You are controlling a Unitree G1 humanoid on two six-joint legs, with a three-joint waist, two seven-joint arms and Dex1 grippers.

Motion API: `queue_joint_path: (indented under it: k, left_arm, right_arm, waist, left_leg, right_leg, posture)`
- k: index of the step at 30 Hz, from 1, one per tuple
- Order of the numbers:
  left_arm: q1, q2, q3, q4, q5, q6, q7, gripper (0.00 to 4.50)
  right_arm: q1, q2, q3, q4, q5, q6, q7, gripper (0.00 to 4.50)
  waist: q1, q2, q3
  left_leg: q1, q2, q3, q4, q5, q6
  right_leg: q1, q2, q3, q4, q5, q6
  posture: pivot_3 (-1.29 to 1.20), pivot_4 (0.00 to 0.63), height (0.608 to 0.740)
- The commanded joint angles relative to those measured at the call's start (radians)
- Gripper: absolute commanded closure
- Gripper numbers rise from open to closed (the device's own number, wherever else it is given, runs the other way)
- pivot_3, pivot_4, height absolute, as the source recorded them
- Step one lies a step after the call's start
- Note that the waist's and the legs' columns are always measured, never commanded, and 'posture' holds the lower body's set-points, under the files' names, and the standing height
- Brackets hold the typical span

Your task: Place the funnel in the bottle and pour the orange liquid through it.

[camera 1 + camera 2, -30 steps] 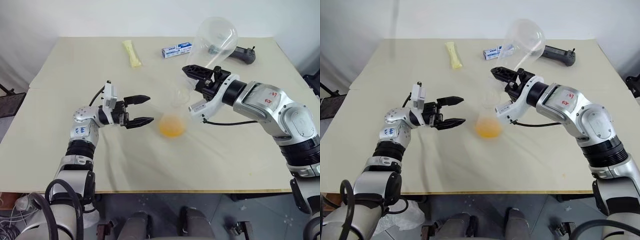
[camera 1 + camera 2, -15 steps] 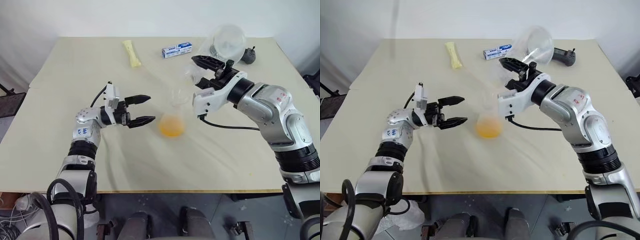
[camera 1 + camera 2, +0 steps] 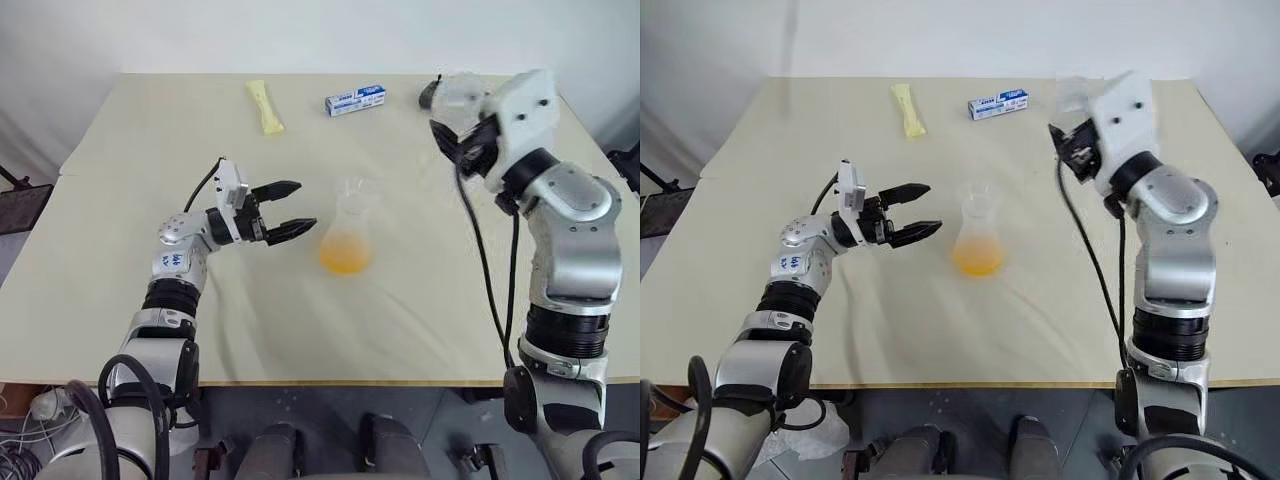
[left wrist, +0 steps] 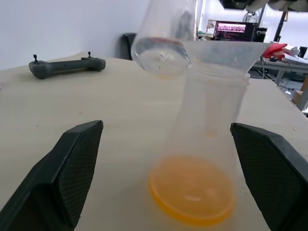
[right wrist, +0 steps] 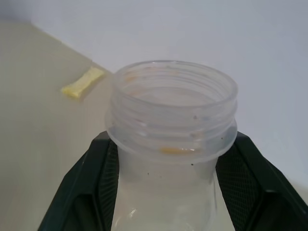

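The clear bottle (image 3: 350, 225) stands upright mid-table with the orange liquid (image 3: 345, 256) pooled in its base. The transparent funnel (image 3: 357, 189) sits in its mouth, and its flared rim (image 4: 226, 57) shows in the left wrist view. My left gripper (image 3: 288, 211) is open just left of the bottle, level with it and holding nothing. My right gripper (image 5: 168, 163) is raised at the far right, shut on the neck of a second clear flask (image 5: 171, 110). That flask is held mouth-up with only traces of orange inside.
A yellow packet (image 3: 264, 106) and a blue-and-white box (image 3: 354, 99) lie near the table's far edge. A black controller (image 4: 67, 66) rests at the far right behind the raised flask. Bare tabletop (image 3: 400, 320) surrounds the bottle.
My right arm swung up and to the right, away from the bottle. It rolled the held flask from tipped over the funnel to mouth-up. The left gripper turned slightly toward the table's far edge.
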Motion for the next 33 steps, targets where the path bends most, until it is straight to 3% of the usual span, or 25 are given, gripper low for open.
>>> queue_joint_path:
  k: [1,6,14,20,33]
  left_arm:
    - [0.021,-0.002,0.021,-0.068,-0.021,0.023,0.018,0.0]
    - [0.046,0.015,0.012,-0.111,0.011,0.104,0.098,0.0]
    - [0.067,0.039,-0.004,-0.161,0.039,0.139,0.147,0.0]
    - [0.086,0.046,-0.006,-0.205,0.038,0.17,0.144,0.0]
    - [0.088,0.056,0.014,-0.202,0.027,0.203,0.149,0.0]
  right_arm:
    - [0.026,-0.019,-0.118,0.073,0.114,-0.022,-0.027,2.07]
    - [0.025,-0.067,-0.206,0.27,0.202,-0.088,-0.048,2.07]
    - [0.033,-0.11,-0.189,0.404,0.258,-0.195,-0.055,2.07]
    - [0.071,-0.123,-0.161,0.397,0.261,-0.233,-0.059,0.03]
    - [0.071,-0.191,-0.118,0.291,0.324,-0.198,-0.044,0.03]
  waist:
    - [-0.001,0.0,0.0]
    - [-0.004,0.0,0.0]
    - [-0.006,0.0,0.0]
    - [-0.003,0.0,0.0]
    - [-0.002,0.0,0.0]
  left_leg:
    - [0.0,0.0,0.0,0.0,0.0,0.0]
    - [0.001,0.0,0.002,-0.001,0.0,0.0]
    - [0.001,0.0,0.002,-0.001,0.0,0.0]
    - [0.001,0.0,0.002,-0.001,0.0,0.0]
    - [0.001,0.0,0.002,-0.001,0.0,0.0]
  right_leg:
    - [0.0,0.0,0.0,0.0,0.0,0.0]
    - [0.0,0.0,0.0,0.0,0.0,0.0]
    - [-0.001,0.0,0.001,0.0,0.0,0.0]
    - [-0.001,0.0,0.001,0.0,0.0,0.0]
    - [-0.001,-0.001,0.001,0.0,0.0,0.0]
  posture:
    - [0.0,0.15,0.74]
    - [0.0,0.15,0.74]
    - [0.0,0.15,0.74]
    - [0.0,0.15,0.74]
    - [0.0,0.15,0.74]
